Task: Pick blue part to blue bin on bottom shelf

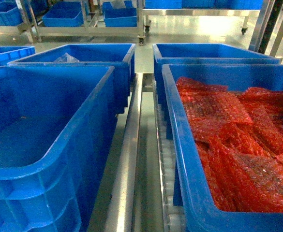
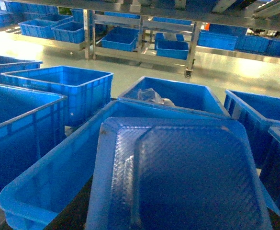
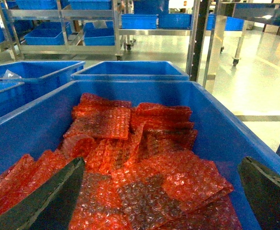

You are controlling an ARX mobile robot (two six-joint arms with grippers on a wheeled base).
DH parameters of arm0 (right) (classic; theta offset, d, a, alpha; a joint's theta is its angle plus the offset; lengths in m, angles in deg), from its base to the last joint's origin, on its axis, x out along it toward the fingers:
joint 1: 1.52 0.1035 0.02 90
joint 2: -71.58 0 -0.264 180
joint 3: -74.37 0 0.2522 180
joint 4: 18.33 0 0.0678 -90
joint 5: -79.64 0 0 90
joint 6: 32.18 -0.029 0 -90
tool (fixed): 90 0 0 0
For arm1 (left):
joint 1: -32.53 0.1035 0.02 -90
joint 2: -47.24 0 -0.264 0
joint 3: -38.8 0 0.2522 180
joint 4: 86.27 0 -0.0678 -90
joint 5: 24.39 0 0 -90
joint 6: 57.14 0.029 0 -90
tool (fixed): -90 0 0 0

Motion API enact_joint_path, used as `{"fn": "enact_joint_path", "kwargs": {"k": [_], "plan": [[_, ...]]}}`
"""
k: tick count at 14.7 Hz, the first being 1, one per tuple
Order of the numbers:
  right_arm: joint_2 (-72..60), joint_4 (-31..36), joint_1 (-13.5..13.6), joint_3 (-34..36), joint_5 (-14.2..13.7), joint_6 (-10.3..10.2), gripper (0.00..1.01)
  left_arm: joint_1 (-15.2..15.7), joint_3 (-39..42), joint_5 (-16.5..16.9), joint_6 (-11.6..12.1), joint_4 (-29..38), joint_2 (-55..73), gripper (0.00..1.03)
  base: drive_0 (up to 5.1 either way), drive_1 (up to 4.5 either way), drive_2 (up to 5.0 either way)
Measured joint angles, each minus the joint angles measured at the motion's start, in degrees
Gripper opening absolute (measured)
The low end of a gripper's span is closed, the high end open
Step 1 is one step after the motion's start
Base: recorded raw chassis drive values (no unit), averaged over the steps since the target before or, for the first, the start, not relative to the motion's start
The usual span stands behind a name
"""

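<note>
- The right gripper (image 3: 161, 191) is hanging over the right bin (image 3: 226, 129) with its jaws spread wide apart, nothing between them, only red bubble-wrap bags (image 3: 130, 158) lying below.
- The left gripper's jaws are partly showing in the left wrist view, closed on a blue tray-like part (image 2: 178, 177); it is filling the lower frame, seemingly carried just over the left blue bin (image 2: 49, 187).
- The part is still held up in the left gripper, so a release here is risking it catching the wall and tipping out.
- Several alike blue bins are crowding the roller rails (image 1: 168, 169), so the wrong bin is being risked.
</note>
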Motion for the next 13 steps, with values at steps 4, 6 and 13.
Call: {"fn": "enact_joint_path", "kwargs": {"k": [4, 6, 13], "plan": [[0.0, 0.0, 0.0, 0.0, 0.0, 0.0, 0.98, 0.0, 0.0, 0.0, 0.0, 0.02, 0.0, 0.43, 0.0, 0.0, 0.0], [0.0, -0.02, 0.0, 0.0, 0.0, 0.0, 0.98, 0.0, 0.0, 0.0, -0.02, 0.02, 0.0, 0.43, 0.0, 0.0, 0.0], [0.0, 0.0, 0.0, 0.0, 0.02, 0.0, 0.98, 4.07, -2.36, 2.67, 1.53, -0.79, 6.27, 0.43, 0.0, 0.0, 0.0]]}}
